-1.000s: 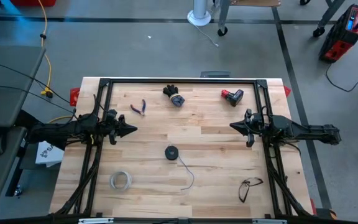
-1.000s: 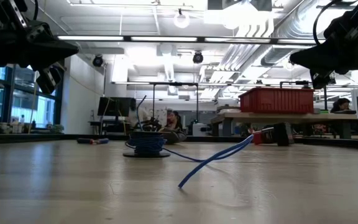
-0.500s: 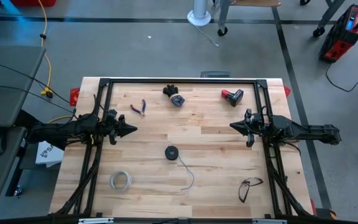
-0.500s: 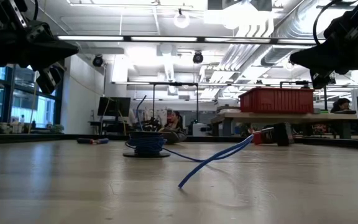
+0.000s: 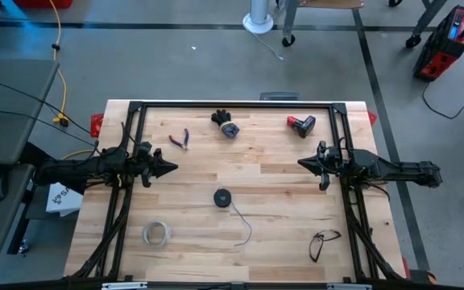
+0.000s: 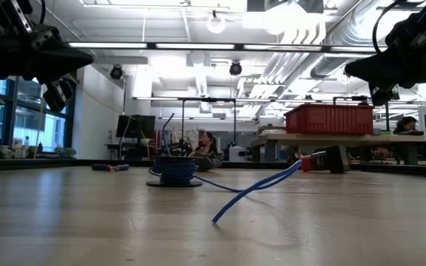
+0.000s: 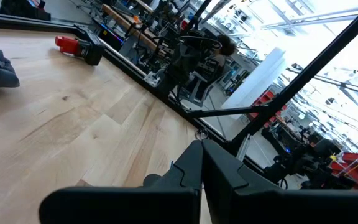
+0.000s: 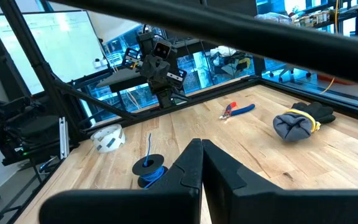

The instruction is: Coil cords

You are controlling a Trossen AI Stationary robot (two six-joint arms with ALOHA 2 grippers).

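Tools, left (image 5: 172, 167) and right (image 5: 302, 164), pinched together; dark spool (image 5: 222, 197) trails thin, seemingly bluish wire (image 5: 244, 225).

A light wooden table (image 5: 280, 173) seen from above. Near its upper edge lie small pliers with blue and red handles (image 5: 180, 138) at upper left, a rolled dark grey glove (image 5: 225, 123) at upper centre, and a red and black battery pack (image 5: 301, 124) at upper right. A whitish ring of tape (image 5: 156, 234) sits at lower left; dark-framed eyeglasses (image 5: 323, 242) lie at lower right. A yellow cable (image 5: 58, 64) runs across the grey floor, upper left.
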